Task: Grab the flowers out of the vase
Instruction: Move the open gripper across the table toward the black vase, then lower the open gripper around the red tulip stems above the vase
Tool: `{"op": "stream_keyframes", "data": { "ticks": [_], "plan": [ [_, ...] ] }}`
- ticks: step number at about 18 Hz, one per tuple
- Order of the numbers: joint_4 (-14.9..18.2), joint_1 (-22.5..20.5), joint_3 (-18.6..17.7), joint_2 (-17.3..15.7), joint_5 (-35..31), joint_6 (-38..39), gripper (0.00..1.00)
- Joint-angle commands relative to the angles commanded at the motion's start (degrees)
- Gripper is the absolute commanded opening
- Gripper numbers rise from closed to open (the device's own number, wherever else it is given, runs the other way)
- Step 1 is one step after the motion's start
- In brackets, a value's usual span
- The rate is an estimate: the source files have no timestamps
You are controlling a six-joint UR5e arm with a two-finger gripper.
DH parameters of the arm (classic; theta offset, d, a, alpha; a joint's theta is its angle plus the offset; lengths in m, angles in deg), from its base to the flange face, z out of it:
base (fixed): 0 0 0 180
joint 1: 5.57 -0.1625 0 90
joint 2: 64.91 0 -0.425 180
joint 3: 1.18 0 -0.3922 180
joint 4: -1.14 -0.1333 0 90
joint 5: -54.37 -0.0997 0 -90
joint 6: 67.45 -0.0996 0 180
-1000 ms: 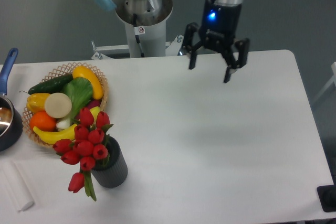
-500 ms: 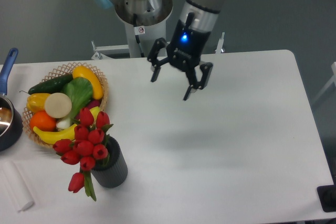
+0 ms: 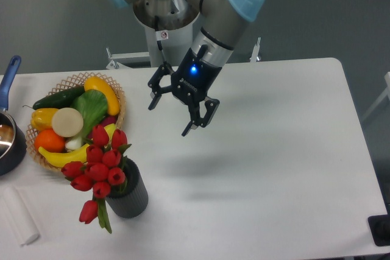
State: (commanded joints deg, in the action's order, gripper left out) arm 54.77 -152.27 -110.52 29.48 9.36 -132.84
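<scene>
While the gripper (image 3: pixel 169 118) hangs above the table (image 3: pixel 286 150) just left of frame centre, its two black fingers (image 3: pixel 196 121) stand spread apart with nothing between them. It sits up and to the right of the flowers (image 3: pixel 97 168), well apart from them and not yet over the bunch.

The flowers occupy the lower left of the frame: a cluster of closed red buds leaning toward the left out of the vase (image 3: pixel 129 196), with one bud drooping below the rest on a green stem beside the vase wall. The vase stands upright on the table. Just above the bunch, and seemingly touching its upper buds, lies a wicker basket (image 3: pixel 116 92) of toy fruit and vegetables; at the far left edge a dark pot (image 3: pixel 11 144) with a blue handle is partly cut off, and a white folded cloth (image 3: pixel 18 217) lies in the bottom left corner.

The step in hand appears to be the approach. To do it well, the fingers should probably come down with the spread jaws straddling the bundle of stems or the packed heads, not a single bud. Closing low on the bunch, near the vase mouth, would likely gather the most stems; where the stems enter the vase is hidden by the buds. A descent from the right side seems safest, away from the basket. The lift should then run straight up, since a sideways pull may tip the vase.
</scene>
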Motion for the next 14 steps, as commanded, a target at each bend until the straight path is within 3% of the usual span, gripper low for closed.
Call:
{"op": "stream_keyframes", "data": {
  "ticks": [3, 6, 14],
  "plan": [
    [-6.50, 1.84, 0.44, 3.68, 2.19, -0.09, 1.00],
    [-10.03, 2.82, 0.79, 6.41, 4.40, -0.17, 1.00],
    [-10.74, 5.10, 1.40, 7.73, 4.58, 0.09, 1.00]
  ]
}}
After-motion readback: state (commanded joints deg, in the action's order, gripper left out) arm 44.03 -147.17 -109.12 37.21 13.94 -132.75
